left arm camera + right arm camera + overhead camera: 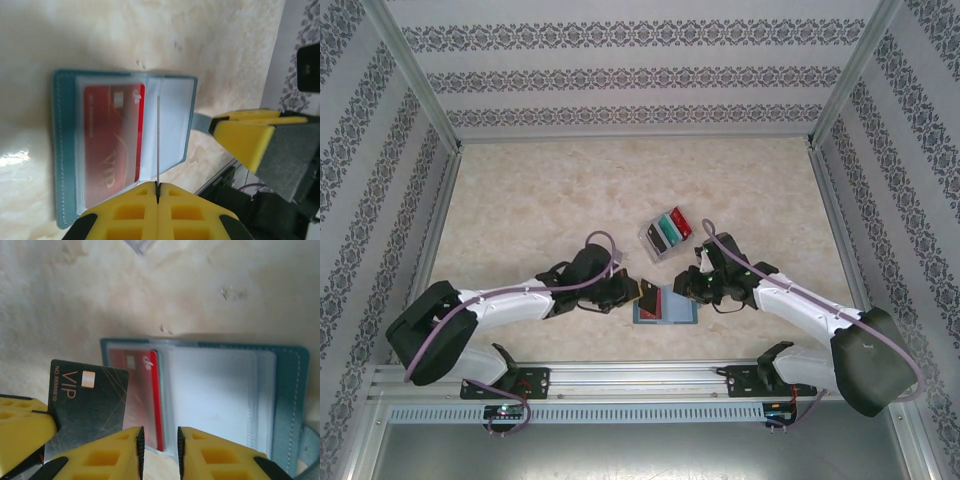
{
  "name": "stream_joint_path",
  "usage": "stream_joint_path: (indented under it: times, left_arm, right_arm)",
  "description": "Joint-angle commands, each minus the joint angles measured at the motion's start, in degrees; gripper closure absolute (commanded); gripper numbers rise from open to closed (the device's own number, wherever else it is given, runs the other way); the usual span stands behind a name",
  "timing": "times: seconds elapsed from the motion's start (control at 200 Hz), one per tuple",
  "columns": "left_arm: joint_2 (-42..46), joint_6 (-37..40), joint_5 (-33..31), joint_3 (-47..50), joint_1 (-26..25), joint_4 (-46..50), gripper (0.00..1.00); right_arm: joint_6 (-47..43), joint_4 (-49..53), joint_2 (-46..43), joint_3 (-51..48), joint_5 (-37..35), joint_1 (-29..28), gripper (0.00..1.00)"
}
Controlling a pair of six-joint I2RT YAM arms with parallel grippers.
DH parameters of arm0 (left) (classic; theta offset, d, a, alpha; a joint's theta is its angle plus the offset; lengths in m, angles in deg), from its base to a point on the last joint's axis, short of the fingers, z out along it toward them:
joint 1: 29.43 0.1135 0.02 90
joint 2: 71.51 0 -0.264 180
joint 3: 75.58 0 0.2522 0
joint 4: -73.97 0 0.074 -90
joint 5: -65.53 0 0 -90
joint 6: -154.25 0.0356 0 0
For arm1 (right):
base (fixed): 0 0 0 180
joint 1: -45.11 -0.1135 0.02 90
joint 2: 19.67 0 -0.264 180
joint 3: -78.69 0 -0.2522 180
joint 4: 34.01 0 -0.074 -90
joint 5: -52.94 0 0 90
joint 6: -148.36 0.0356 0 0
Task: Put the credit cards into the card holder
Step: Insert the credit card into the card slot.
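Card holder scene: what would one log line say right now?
left gripper: shut on black card | right gripper: open, at card holder | red card: already sleeved

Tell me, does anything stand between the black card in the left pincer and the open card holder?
Nothing visible does. The black VIP card, clamped in the left pincer, is close to the open card holder. A red card fills one sleeve; the sleeve beside it looks free.
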Motion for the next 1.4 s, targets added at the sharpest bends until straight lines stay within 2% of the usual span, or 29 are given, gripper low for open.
stream_joint_path:
  times: [0.0, 0.105, 0.31, 0.709, 0.934, 1.179, 1.399]
  left_arm:
    - [-1.8, 3.0, -4.8, -0.2, -3.1, -7.4, 1.00]
    - [-3.8, 2.1, -6.1, 1.9, -4.1, -12.7, 1.00]
    - [-7.1, 1.5, -9.8, 3.3, -5.4, -16.5, 1.00]
    - [-14.0, -1.1, -7.8, 3.5, -6.6, -24.3, 1.00]
    - [-13.3, -0.6, -8.4, 4.0, -7.0, -22.8, 1.00]
    - [-10.6, 2.7, -7.7, 3.3, -7.0, -16.8, 1.00]
    - [-13.0, 3.5, -6.0, 1.5, -7.0, -16.5, 1.00]
  right_arm:
    - [-2.0, -0.8, 1.2, -1.8, -1.8, 0.0, 0.75]
    - [-3.0, -0.6, 2.1, -2.5, -2.7, 0.8, 0.76]
    - [-5.3, -0.1, 4.1, -3.5, -3.1, 2.8, 0.76]
    - [-6.5, -1.3, 7.5, -5.7, -5.3, 3.5, 0.76]
    - [-6.8, 0.2, 6.4, -5.5, -7.1, 4.1, 0.75]
    - [-6.6, 1.7, 3.0, -5.7, -7.9, 4.7, 0.73]
    - [-6.6, 1.0, 4.6, -5.6, -6.8, 5.0, 0.73]
